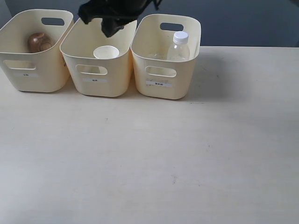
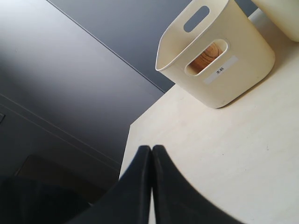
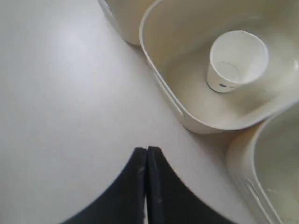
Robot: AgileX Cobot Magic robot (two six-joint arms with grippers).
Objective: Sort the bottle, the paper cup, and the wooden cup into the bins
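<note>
Three cream-yellow bins stand in a row at the back of the table. The wooden cup (image 1: 39, 42) (image 2: 209, 58) lies in the left bin (image 1: 28, 74) (image 2: 233, 70). In the middle bin (image 1: 96, 86) (image 3: 196, 123) the white paper cup (image 1: 106, 52) (image 3: 236, 60) stands upright. The clear bottle (image 1: 179, 46) with its white cap stands in the right bin (image 1: 163, 88). My right gripper (image 1: 110, 31) (image 3: 146, 150) hangs above the middle bin's rear, shut and empty. The left gripper (image 2: 152, 148) is shut and empty over the table's edge, out of the exterior view.
The pale table (image 1: 163, 154) stretches wide in front of the bins. A dark wall rises behind them. In the right wrist view, parts of neighbouring bins (image 3: 261, 177) flank the middle one.
</note>
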